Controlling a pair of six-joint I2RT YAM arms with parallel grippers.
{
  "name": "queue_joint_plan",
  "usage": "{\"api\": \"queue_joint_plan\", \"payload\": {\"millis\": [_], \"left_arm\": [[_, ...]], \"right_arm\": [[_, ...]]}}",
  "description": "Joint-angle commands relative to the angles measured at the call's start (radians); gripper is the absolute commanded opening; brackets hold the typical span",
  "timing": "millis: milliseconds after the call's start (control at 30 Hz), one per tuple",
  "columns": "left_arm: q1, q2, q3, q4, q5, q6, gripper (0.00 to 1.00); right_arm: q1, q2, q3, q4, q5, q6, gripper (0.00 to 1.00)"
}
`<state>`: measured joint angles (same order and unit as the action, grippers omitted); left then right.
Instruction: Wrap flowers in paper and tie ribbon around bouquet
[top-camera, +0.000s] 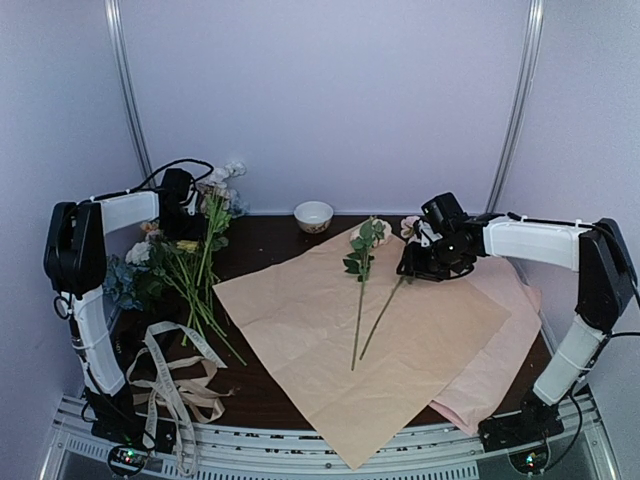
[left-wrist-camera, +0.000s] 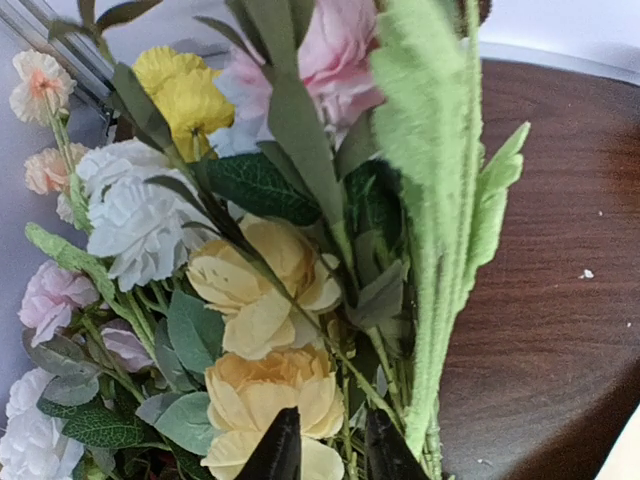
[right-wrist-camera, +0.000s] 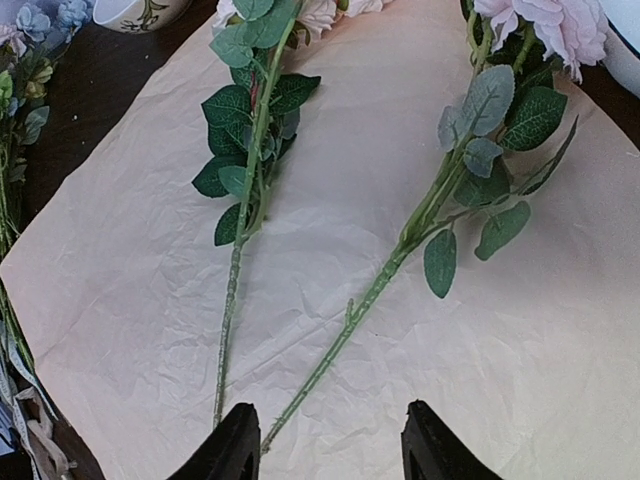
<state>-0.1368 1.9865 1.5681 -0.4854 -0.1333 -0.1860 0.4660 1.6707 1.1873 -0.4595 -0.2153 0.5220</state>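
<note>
Currently two flowers lie on the paper, blooms toward its upper corner, ready for rolling. Right gripper hangs half-open and empty. Left gripper, slightly parted over the upper-left pile, clamps nothing.

Two flowers lie on the peach face of the crinkled paper — stems nearly side by side, blooms at the far edge. The right hand hangs over the paper, fingers spread, gripping nothing. Beyond, on the dark tabletop — a bowl and blue blooms.
</note>
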Motion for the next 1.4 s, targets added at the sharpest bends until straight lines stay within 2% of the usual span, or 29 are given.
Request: {"api": "queue_joint_plan", "payload": {"millis": [0, 167, 333, 500, 633, 733, 867, 1200, 1367], "left_arm": [[0.011, 0.010, -0.030, 0.050, 0.040, 0.005, 0.26], [0.011, -0.019, -0.097, 0.098, 0.205, 0.036, 0.31], [0.010, -0.020, -0.133, 0.089, 0.243, 0.072, 0.27], [0.008, 0.015, -0.099, -0.031, 0.120, 0.031, 0.26], [0.008, 0.016, -0.116, -0.029, 0.138, 0.004, 0.21], [0.007, 0.004, -0.125, -0.021, 0.137, -0.009, 0.13], [0.006, -0.070, -0.175, 0.037, 0.131, -0.016, 0.00], [0.007, -0.249, -0.302, 0.192, 0.087, -0.012, 0.00], [-0.006, -0.444, -0.483, 0.478, 0.128, 0.020, 0.00]], "right_arm": [[-0.001, -0.030, -0.018, 0.000, 0.026, -0.011, 0.49], [-0.001, -0.031, -0.020, -0.002, 0.028, -0.016, 0.49], [-0.001, -0.024, -0.022, -0.001, 0.025, -0.016, 0.49], [-0.001, -0.022, -0.018, -0.002, 0.021, -0.016, 0.49], [-0.001, -0.016, -0.012, -0.005, 0.017, -0.019, 0.49], [0.000, -0.008, -0.004, -0.009, 0.013, -0.022, 0.49], [-0.001, -0.008, 0.000, -0.010, 0.014, -0.024, 0.49], [-0.001, -0.015, 0.015, -0.026, 0.018, -0.034, 0.49], [-0.001, -0.037, 0.018, -0.024, 0.026, -0.051, 0.49]]}}
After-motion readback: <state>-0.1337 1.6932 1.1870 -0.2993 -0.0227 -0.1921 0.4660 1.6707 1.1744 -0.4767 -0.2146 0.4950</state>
